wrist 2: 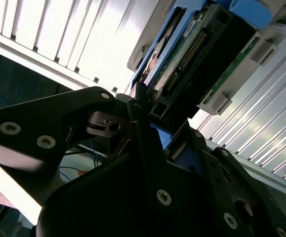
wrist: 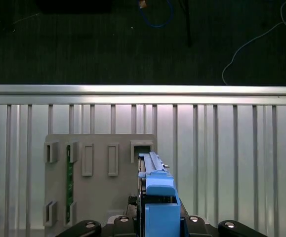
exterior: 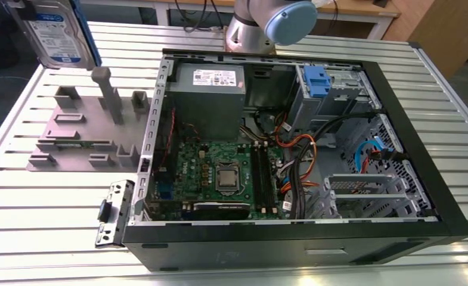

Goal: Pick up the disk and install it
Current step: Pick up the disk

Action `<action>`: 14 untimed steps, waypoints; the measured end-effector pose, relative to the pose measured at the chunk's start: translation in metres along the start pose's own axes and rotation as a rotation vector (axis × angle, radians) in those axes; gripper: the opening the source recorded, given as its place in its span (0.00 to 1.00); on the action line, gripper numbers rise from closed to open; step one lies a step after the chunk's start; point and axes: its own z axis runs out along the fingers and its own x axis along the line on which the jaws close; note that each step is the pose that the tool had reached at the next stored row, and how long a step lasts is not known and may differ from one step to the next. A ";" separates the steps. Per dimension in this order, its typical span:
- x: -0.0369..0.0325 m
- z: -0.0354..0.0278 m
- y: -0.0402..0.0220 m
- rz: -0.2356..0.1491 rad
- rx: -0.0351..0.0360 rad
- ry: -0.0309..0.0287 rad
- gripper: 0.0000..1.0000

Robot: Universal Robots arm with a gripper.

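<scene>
Claw (wrist 2: 155, 118) clamped on disk (exterior: 55, 36) above grey fixture (exterior: 78, 128); pickup done, installation in open computer case (exterior: 424, 149) outstanding.

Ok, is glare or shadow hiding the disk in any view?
Exterior view: even light, disk clear. Second wrist view: strong glare off the table slats, disk edge shadowed but visible. First wrist view: disk well lit, floor beyond dark.

1. One disk (exterior: 57, 33).
2. One open computer case (exterior: 257, 244), one motherboard (exterior: 217, 173) inside it.
3. One grey slotted fixture plate (exterior: 67, 128).
4. One loose metal bracket (exterior: 112, 213).
5. One robot arm (exterior: 273, 21).
6. One slatted desk (exterior: 43, 238).
</scene>
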 end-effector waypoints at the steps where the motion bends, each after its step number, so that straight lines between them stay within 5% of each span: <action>1: 0.0000 -0.0007 0.0000 0.000 0.0000 -0.0003 0.36; 14: -0.0004 -0.0102 0.0001 0.000 0.0000 -0.0041 0.36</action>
